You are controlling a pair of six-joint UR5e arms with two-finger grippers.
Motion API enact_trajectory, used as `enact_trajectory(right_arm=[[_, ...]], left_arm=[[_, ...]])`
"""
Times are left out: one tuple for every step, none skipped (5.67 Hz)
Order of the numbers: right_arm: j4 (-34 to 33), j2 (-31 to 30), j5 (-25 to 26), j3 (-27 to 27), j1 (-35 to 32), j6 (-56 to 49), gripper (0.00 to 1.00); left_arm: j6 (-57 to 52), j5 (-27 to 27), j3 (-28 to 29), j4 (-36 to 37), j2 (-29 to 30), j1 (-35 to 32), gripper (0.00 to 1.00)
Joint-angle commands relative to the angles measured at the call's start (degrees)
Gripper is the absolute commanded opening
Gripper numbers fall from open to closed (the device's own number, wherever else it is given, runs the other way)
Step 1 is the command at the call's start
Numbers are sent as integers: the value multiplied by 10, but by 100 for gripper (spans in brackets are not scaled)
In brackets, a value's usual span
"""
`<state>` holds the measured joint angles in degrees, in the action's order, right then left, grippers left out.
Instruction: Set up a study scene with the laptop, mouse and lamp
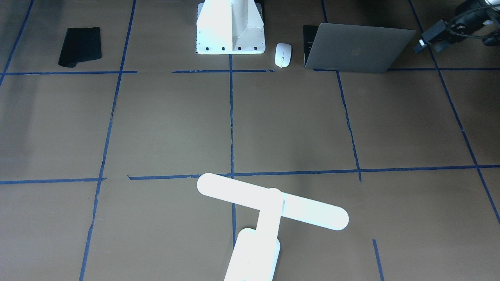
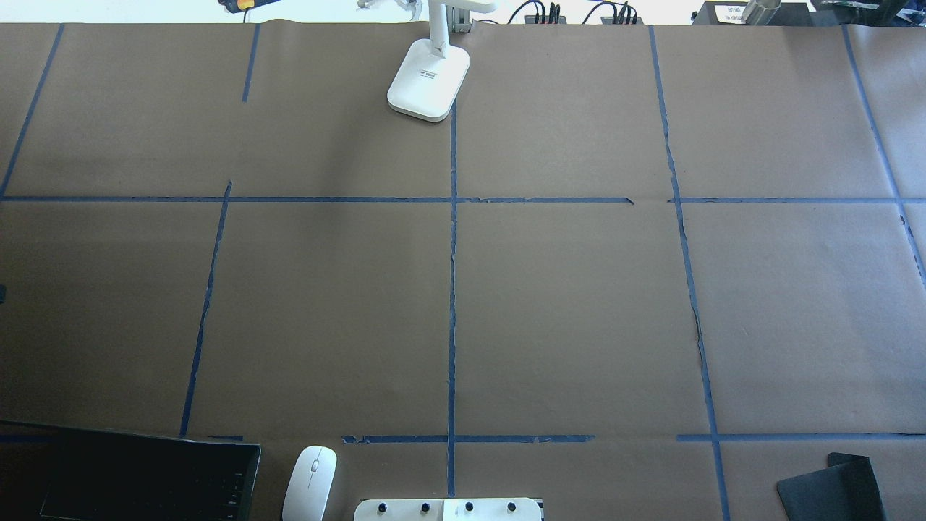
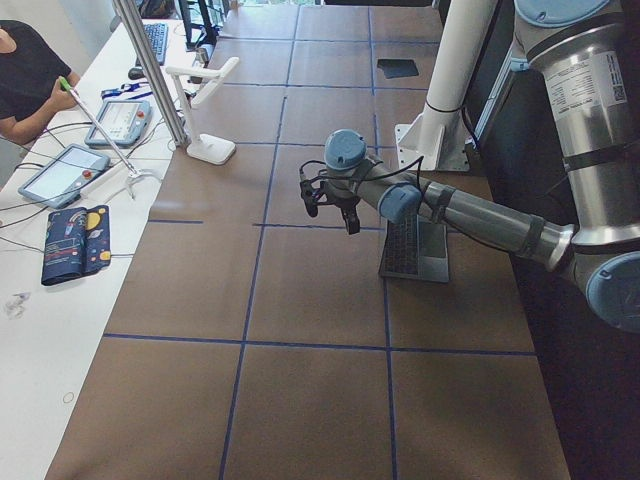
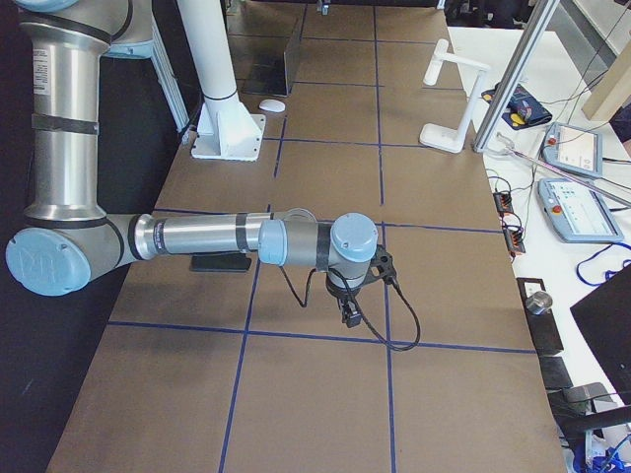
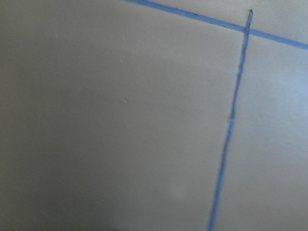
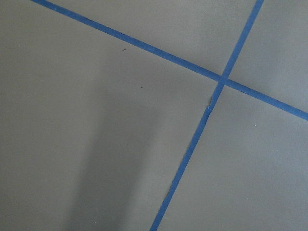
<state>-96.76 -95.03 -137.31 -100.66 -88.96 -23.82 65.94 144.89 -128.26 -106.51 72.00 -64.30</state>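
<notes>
Along the robot-side edge of the desk (image 2: 579, 304), toward its left corner, the laptop (image 1: 359, 48) sits open with its lid tilted back. It looks stiff, smooth and fairly heavy, so a hold on a side edge of the keyboard half seems safer than one on the hinged lid. Just beside it to the right, not touching, lies the mouse (image 2: 311, 481). It is probably light, low and slippery, and best pinched across its narrow flanks. At the middle of the far edge stands the lamp (image 2: 428, 79), likely top-heavy with joints that may give. The upright arm just above the base looks the firmest spot. The left fingers (image 3: 350, 224) hover by the laptop, and the right fingers (image 4: 350, 313) hang over bare paper toward the right end. Both pairs are open.
</notes>
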Motion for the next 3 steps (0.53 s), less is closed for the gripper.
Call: enact_trajectory(right_arm=[[0,1,0,3,3,6,100],[0,1,0,6,3,6,100],[0,-3,-1,6,3,6,100]], left_arm=[[187,-5,-60,0,-17,45,100],[308,-6,-85,-2,-22,53,100],[421,-13,-115,-5,-21,101,100]])
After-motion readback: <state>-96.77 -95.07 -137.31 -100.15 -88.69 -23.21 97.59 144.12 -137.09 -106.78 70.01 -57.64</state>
